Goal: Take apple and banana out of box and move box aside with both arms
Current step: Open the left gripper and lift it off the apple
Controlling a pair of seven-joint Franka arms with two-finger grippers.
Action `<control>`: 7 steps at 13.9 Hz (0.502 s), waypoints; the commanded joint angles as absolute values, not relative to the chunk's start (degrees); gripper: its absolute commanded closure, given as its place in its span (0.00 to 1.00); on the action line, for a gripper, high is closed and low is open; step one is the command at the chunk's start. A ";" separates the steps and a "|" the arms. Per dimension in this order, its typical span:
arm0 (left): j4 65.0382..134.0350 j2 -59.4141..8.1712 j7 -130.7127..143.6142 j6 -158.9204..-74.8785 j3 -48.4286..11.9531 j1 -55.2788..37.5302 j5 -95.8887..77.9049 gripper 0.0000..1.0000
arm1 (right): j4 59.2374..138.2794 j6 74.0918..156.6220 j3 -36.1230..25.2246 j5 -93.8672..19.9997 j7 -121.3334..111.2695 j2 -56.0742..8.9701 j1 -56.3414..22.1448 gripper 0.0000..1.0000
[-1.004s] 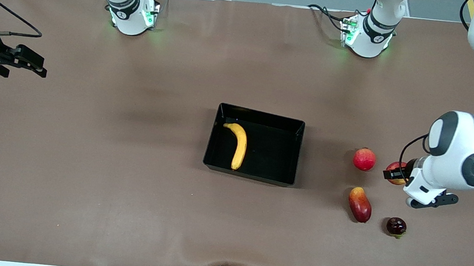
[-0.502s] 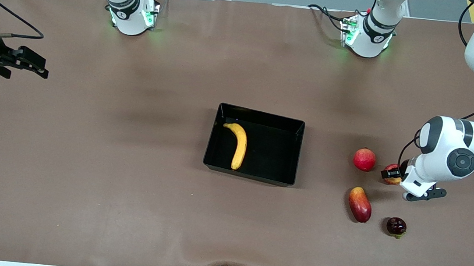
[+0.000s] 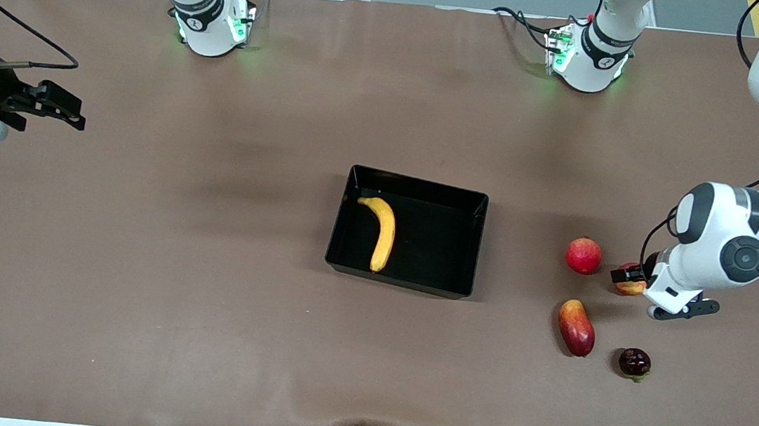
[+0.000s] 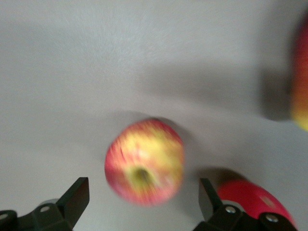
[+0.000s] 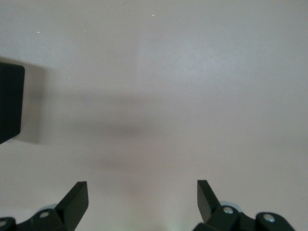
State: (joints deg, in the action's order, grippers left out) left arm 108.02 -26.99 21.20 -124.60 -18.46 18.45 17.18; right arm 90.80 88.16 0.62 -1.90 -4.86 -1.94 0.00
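Note:
The yellow banana (image 3: 383, 231) lies in the black box (image 3: 418, 183) at the middle of the table. The red-and-yellow apple (image 3: 627, 288) rests on the table toward the left arm's end, partly covered by my left hand. My left gripper (image 3: 630, 277) hangs low over it. In the left wrist view the apple (image 4: 144, 162) sits between the wide-open fingers (image 4: 77, 192) of the left gripper (image 4: 143, 192), which do not touch it. My right gripper (image 3: 60, 110) waits open over bare table at the right arm's end, and the right wrist view shows nothing in the right gripper (image 5: 142, 188).
A plain red round fruit (image 3: 583, 255) sits beside the apple, toward the box. A red-orange mango (image 3: 576, 327) and a small dark fruit (image 3: 634, 362) lie nearer the front camera. A corner of the box (image 5: 9, 103) shows in the right wrist view.
My left hand has come down lower over the apple and its jaws have widened. The right gripper has drifted slightly toward the middle of the table.

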 commanded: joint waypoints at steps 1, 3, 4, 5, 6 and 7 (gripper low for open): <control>106.10 -20.75 24.06 -115.61 -24.85 18.37 17.31 0.00 | 89.91 87.98 0.44 -1.93 -5.10 -2.29 -0.26 0.00; 102.50 -20.74 28.54 -111.55 -31.69 18.20 17.31 0.00 | 89.82 88.24 0.44 -2.37 -4.57 -2.72 -0.26 0.00; 101.70 -21.26 31.52 -111.36 -35.47 17.85 17.40 0.00 | 89.65 88.68 0.44 -2.63 -4.48 -3.25 -0.18 0.00; 101.25 -22.05 34.95 -111.44 -38.47 16.80 17.58 0.00 | 89.56 89.73 0.44 -3.59 -4.48 -3.95 -0.26 0.00; 99.94 -24.24 38.37 -112.05 -39.45 14.35 18.01 0.00 | 89.56 90.61 0.44 -4.13 -4.40 -4.56 -0.35 0.00; 97.32 -26.52 41.37 -112.06 -39.46 10.15 18.28 0.00 | 89.47 91.31 0.44 -4.65 -3.44 -5.01 -0.44 0.00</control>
